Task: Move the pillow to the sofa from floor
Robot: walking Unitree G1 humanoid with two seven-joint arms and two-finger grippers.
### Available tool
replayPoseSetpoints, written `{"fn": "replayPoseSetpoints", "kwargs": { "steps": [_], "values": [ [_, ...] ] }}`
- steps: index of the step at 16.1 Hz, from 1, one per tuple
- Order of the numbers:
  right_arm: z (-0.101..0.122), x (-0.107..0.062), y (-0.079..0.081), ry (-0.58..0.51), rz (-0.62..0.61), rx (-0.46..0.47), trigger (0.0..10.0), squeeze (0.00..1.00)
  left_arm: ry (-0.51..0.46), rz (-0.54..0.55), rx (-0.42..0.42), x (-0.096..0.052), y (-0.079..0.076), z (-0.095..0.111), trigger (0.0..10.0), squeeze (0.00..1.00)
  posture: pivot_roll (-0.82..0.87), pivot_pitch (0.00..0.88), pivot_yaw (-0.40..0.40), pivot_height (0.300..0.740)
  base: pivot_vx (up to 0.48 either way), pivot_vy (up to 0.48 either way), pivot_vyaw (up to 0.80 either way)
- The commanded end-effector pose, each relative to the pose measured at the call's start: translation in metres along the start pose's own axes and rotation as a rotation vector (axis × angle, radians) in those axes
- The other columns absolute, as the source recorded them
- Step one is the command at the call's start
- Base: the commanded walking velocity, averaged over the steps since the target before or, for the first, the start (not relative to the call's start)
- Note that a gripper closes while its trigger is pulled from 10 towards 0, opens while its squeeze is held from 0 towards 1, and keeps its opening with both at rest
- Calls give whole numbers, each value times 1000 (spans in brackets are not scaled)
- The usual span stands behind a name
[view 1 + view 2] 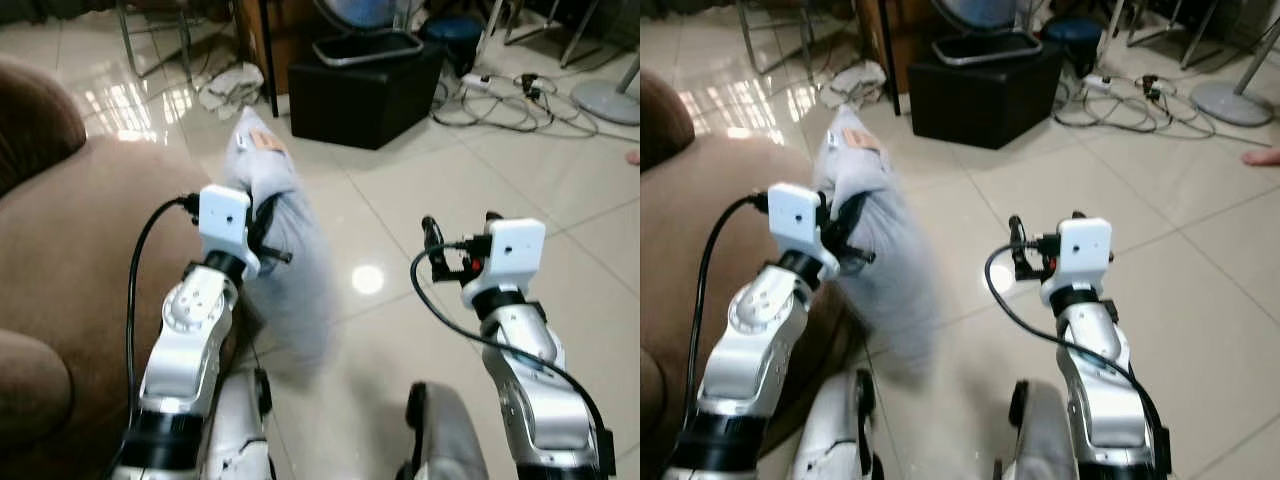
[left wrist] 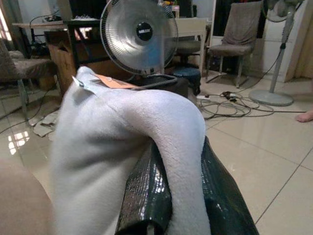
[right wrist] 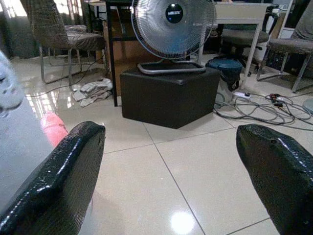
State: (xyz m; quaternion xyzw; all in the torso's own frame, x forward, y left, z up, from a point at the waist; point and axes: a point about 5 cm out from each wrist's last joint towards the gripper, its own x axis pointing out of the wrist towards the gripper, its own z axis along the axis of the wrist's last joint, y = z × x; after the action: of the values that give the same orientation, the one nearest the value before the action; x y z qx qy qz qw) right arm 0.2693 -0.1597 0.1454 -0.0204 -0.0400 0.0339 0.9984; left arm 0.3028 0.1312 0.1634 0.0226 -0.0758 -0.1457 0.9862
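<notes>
My left fingers pinch the grey pillow clear of the floor beside the brown sofa on my left, while my right fingers hang spread and idle.

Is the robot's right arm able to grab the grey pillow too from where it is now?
Probably yes: the right gripper is open, with only bare floor between it and the pillow held by the left gripper.
</notes>
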Motion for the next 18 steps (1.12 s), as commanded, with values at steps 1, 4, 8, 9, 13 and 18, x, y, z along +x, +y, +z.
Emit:
{"fn": "replayPoseSetpoints", "kwargs": {
  "steps": [1,4,8,9,13,18],
  "values": [
    [1,-2,-1,9,2,0,10000,0,-55,11,23,4,2,13,10000,0,-70,0,32,641,0,0,0],
    [1,-2,2,15,18,3,10000,0,-38,17,25,2,1,11,10000,0,-73,0,39,666,0,0,0],
    [1,-5,12,25,77,10,10000,0,-40,15,-2,-3,-2,9,10000,0,-72,0,30,701,0,0,0],
    [1,-5,12,25,78,11,10000,0,-39,15,3,-3,-2,8,10000,0,-72,0,30,706,0,0,0],
    [1,-4,9,31,77,4,10000,0,-51,13,28,-2,-5,10,10000,0,-71,0,26,740,0,0,0],
    [-6,-2,10,55,51,-57,10000,0,-51,-2,40,3,-10,9,10000,0,-71,0,23,740,0,0,0]
  ]
}}
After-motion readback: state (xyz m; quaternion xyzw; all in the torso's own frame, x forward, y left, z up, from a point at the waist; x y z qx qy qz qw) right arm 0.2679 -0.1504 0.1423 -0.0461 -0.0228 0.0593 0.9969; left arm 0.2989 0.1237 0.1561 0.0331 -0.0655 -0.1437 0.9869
